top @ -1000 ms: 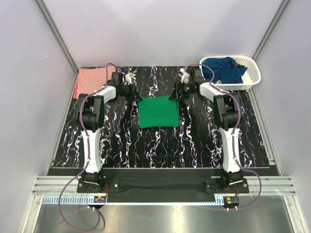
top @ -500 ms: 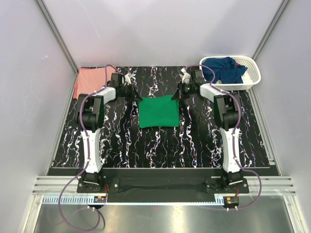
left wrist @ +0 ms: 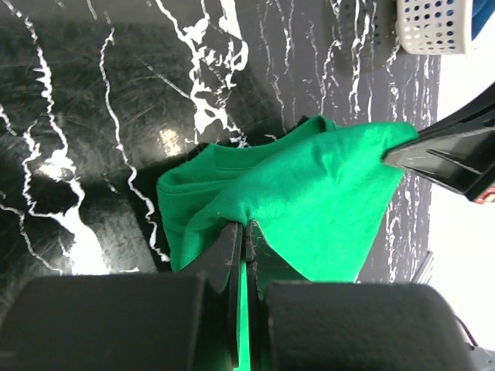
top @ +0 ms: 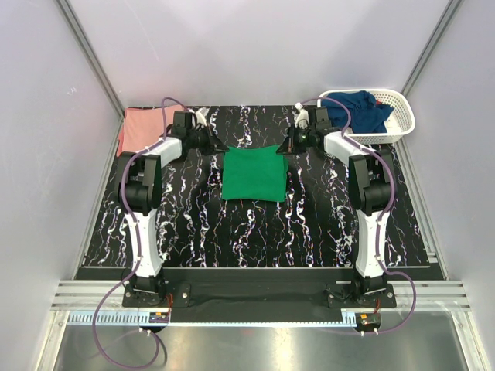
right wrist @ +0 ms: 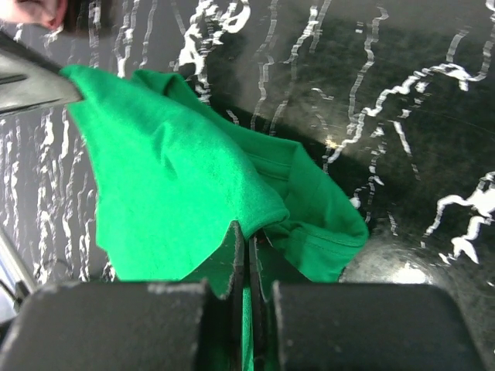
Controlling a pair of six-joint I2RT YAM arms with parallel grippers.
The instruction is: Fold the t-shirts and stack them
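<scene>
So the left gripper point(top: 220, 146) was already pinching a far corner of the green shirt point(top: 253, 178) mid-surface point(top: 325, 224), and the right gripper point(top: 281, 148) just clamped the other corner and lifted, so I'd guess the shirt's just being tugged straight.

Two-arm rig. left arm point(top: 147, 236): long white plastic link shells, matte black motor joints between them, black base block at near table edge. right arm point(top: 370, 232): same build, white shells, black joints, black base. purple cable point(top: 95, 323) loops from each base up along arm to wrist. left gripper point(left wrist: 243, 228): bulky matte black housing, two thin flat black fingers. right gripper point(right wrist: 246, 232): same black housing, slim black finger blades.
</scene>
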